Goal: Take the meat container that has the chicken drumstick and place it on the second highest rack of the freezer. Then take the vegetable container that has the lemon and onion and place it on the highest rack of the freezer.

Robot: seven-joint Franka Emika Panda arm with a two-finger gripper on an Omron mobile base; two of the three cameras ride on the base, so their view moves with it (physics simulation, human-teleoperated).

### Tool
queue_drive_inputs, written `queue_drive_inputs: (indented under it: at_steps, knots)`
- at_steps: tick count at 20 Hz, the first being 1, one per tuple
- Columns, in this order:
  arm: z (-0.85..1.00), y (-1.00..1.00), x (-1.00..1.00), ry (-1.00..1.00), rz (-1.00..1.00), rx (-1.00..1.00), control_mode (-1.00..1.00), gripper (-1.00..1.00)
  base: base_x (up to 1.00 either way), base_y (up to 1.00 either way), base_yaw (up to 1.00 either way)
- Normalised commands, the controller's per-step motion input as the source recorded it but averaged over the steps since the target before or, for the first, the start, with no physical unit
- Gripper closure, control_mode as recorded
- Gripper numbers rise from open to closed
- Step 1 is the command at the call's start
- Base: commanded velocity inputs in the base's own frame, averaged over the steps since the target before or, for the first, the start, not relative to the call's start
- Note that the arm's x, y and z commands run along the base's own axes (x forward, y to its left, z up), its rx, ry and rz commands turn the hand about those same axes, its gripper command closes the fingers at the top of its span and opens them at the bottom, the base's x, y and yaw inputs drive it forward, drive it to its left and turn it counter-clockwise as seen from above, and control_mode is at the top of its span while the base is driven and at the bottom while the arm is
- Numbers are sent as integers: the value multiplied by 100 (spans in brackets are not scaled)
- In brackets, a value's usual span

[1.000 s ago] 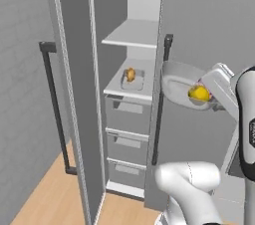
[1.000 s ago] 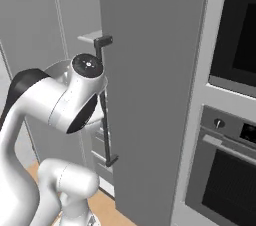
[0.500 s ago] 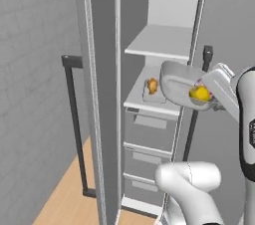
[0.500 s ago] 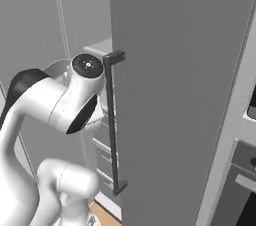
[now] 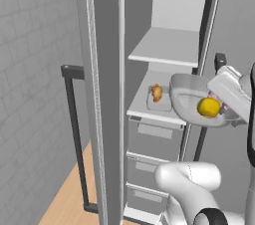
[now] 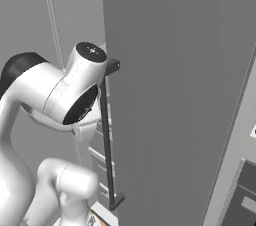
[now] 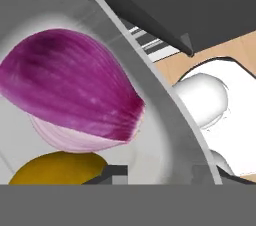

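Note:
My gripper (image 5: pixel 223 110) is shut on the near rim of the vegetable container (image 5: pixel 188 103), a grey bowl held in the air in front of the open freezer. A yellow lemon (image 5: pixel 209 107) lies in it. In the hand view the purple onion (image 7: pixel 70 92) and the lemon (image 7: pixel 55 169) sit inside the bowl's rim (image 7: pixel 161 101), with my gripper (image 7: pixel 157 174) clamped over that rim. The meat container (image 5: pixel 155 100) with the chicken drumstick (image 5: pixel 156 92) rests on the second highest rack (image 5: pixel 142 110). The bowl hangs at about that rack's height, below the highest rack (image 5: pixel 167 49).
The open freezer door (image 5: pixel 102 94) stands edge-on at the left, with a dark bar handle (image 5: pixel 74 134). Drawers (image 5: pixel 152 137) sit under the racks. In the right base view, another door panel (image 6: pixel 175 70) and its handle (image 6: pixel 107 135) stand close to my arm.
The whole picture has shifted: the base has driven closer to the freezer and the racks look larger. The bowl stays in my grip, now nearer the racks.

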Motion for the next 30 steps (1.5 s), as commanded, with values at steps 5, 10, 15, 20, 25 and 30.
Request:
queue_drive_inputs:
  at_steps: [5,10,15,20,25,30]
  knots:
    - [0,0,0,0,0,0,100,100,-47,32,0]
    - [0,0,0,0,0,0,100,100,-6,27,0]
    - [0,0,0,0,0,0,100,100,3,8,0]
    - [20,5,0,-8,0,-1,-100,100,0,13,0]
    - [92,35,18,-45,-1,-8,-100,100,0,0,0]
    - [69,4,95,-31,-16,-3,-100,100,0,0,0]
